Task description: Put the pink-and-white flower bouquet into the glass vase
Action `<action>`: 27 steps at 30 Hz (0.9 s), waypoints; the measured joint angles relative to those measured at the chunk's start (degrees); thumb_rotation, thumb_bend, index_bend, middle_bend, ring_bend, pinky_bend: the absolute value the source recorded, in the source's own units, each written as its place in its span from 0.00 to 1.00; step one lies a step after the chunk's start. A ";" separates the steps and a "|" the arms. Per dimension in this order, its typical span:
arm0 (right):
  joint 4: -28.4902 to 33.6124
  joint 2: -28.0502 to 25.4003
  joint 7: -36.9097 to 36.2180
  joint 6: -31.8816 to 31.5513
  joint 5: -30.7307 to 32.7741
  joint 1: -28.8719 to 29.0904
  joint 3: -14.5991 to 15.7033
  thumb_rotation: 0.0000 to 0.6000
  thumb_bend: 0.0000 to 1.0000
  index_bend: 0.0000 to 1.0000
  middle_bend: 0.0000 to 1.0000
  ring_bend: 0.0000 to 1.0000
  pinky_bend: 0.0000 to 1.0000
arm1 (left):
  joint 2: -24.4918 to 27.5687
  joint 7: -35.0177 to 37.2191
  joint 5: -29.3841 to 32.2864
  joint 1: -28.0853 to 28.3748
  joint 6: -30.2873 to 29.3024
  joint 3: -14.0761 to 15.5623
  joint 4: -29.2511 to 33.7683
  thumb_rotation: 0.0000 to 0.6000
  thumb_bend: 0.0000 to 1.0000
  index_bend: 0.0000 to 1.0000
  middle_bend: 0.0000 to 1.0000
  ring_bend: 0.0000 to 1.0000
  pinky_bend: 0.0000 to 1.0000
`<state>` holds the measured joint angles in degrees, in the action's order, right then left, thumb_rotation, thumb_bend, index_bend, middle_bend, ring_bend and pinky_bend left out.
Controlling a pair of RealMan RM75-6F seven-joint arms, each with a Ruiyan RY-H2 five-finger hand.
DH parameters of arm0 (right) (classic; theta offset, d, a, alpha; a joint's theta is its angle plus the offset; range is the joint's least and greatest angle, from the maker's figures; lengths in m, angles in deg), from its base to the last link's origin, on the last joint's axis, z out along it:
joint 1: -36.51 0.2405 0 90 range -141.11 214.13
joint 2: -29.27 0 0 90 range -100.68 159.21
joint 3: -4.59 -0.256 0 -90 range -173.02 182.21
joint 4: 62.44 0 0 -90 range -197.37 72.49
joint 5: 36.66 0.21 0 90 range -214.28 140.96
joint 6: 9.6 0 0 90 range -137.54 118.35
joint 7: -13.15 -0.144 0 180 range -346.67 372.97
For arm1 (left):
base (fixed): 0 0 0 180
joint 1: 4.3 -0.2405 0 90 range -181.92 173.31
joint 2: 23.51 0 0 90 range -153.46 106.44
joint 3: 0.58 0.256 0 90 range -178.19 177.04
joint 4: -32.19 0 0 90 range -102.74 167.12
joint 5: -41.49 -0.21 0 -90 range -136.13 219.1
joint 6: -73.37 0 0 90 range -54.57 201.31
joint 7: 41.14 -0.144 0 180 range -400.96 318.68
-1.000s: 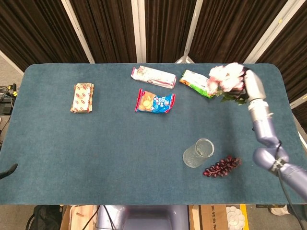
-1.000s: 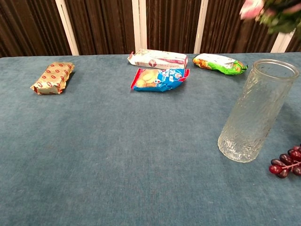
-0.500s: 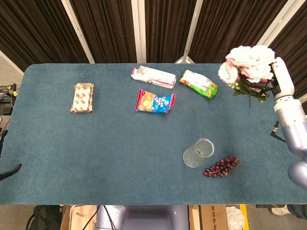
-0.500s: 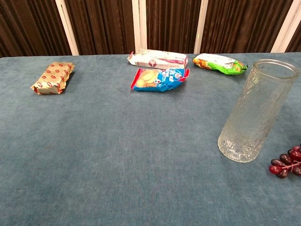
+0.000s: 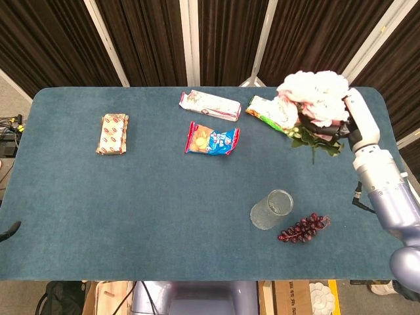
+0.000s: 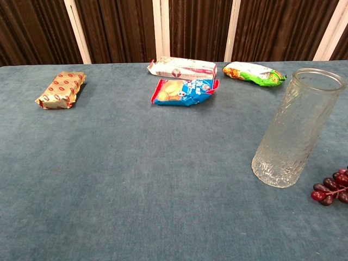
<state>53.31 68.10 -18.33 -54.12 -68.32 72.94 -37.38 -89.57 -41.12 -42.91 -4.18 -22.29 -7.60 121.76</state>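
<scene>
My right hand (image 5: 339, 129) grips the pink-and-white flower bouquet (image 5: 314, 96) up in the air over the table's far right, mostly hidden behind the blooms and green leaves. The blooms point left and overlap the green snack packet in the head view. The glass vase (image 5: 272, 209) stands upright with nothing in it at the near right, well in front of the bouquet. The chest view shows the vase (image 6: 296, 130) but neither the bouquet nor the hand. Only a dark sliver (image 5: 8, 230) at the head view's left edge may belong to my left hand.
A bunch of dark grapes (image 5: 303, 228) lies just right of the vase. At the back lie a green packet (image 5: 266, 111), a white packet (image 5: 210, 105) and a blue chip bag (image 5: 212, 140). A brown-red packet (image 5: 113, 133) lies at the left.
The right arm has lifted the bouquet higher, and the blooms now hang over the green packet. The vase has not moved.
</scene>
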 measured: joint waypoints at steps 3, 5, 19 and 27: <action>1.24 -0.71 1.21 -2.18 7.14 2.57 -0.43 1.00 0.38 0.63 0.58 0.57 0.10 | 0.05 0.40 -0.05 -0.07 -0.10 -0.06 -0.17 1.00 0.15 0.09 0.03 0.00 0.02; 1.99 -1.18 2.11 -3.94 11.50 4.25 -0.71 1.00 0.38 0.63 0.58 0.57 0.10 | 0.07 0.41 0.17 -0.05 0.09 -0.11 -0.25 1.00 0.15 0.09 0.03 0.00 0.02; 8.72 -6.64 4.74 -9.33 27.66 7.49 -2.75 1.00 0.38 0.63 0.58 0.57 0.10 | -0.31 0.99 0.34 0.03 -0.57 -0.61 -0.56 1.00 0.15 0.09 0.03 0.00 0.02; 12.15 -7.40 1.90 -9.22 23.71 3.89 -3.08 1.00 0.38 0.64 0.58 0.57 0.10 | -0.92 2.35 -0.08 -0.46 -1.99 -1.02 -1.50 1.00 0.15 0.09 0.03 0.00 0.02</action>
<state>65.45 60.69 -16.43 -63.34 -44.61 76.83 -40.46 -90.48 -38.77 -42.99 -4.64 -24.28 -8.62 120.27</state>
